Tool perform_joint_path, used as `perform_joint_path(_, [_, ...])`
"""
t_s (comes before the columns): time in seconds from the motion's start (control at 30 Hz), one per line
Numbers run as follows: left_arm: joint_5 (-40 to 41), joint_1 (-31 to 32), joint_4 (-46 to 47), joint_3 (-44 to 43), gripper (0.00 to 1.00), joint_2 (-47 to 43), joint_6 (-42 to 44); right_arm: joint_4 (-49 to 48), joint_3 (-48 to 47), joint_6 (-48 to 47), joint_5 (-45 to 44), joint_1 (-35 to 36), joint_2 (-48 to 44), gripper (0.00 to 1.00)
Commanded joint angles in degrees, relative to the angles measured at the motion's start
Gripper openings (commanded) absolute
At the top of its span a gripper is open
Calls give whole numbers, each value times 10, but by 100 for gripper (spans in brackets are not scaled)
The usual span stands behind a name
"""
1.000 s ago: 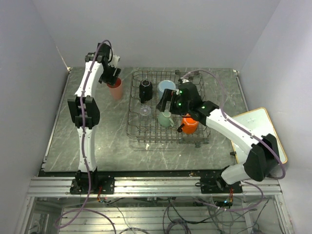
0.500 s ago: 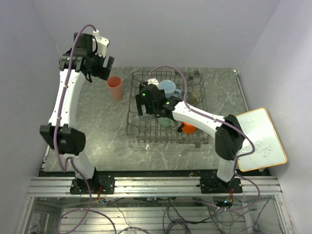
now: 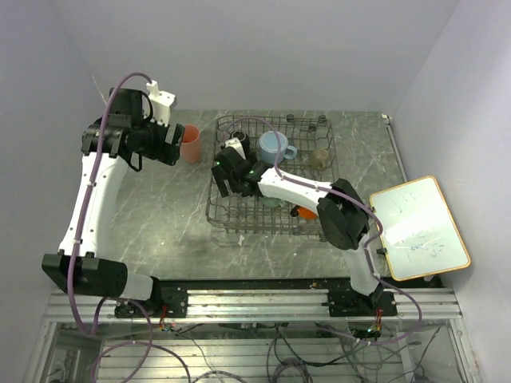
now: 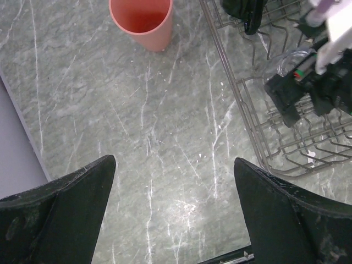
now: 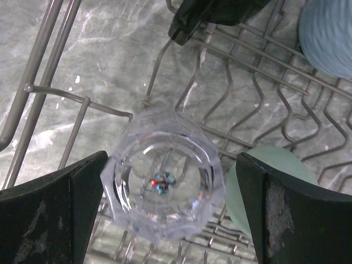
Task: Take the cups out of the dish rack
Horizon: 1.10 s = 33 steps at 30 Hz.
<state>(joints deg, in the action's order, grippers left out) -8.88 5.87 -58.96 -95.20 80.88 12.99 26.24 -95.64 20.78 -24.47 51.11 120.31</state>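
The grey wire dish rack (image 3: pixel 226 214) stands mid-table. My right gripper (image 3: pixel 227 174) is inside its left part, open, with its fingers on either side of a clear glass cup (image 5: pixel 165 190) that stands on the grid. A mint-green cup (image 5: pixel 269 181), a light-blue mug (image 3: pixel 273 146), a black mug (image 5: pixel 214 14), a small beige cup (image 3: pixel 320 155) and a partly hidden orange mug (image 3: pixel 303 211) are in the rack. The pink tumbler (image 3: pixel 191 143) stands upright on the table left of the rack. My left gripper (image 3: pixel 169 147) is open and empty beside it.
A white board with an orange rim (image 3: pixel 415 227) lies at the table's right edge. The grey wall is close on the left (image 4: pixel 16 148). In the left wrist view the rack's rim (image 4: pixel 242 104) and my right gripper (image 4: pixel 308 88) are on the right.
My left gripper opened wider near the pink tumbler on the table and moved up. My right gripper moved left across the rack from the mint-green cup to the clear glass.
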Motion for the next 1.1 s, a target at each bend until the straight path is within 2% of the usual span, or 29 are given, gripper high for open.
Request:
perform_joint_path(0.0, [-28,-5,15,30,100,-35,-10,-14,-29,-14,-3,2,30,100])
perform_joint_path(0.23, [-68,-6,61,84,99,-90,-19,-13,-32,-6,-3,2,47,87])
perform_joint_path(0.63, [-121,-6,159,226,100,-170,13,-16,-30,-11,40,-8,-18,44])
perform_joint_path(0.9, [-201,-6,215,319,100,-225,82,-16,0,14,111,-31,-117,41])
perform_joint_path(1.07, [-265,-6,246,376,100,-283,162,-40,60,52,208,-58,-196,40])
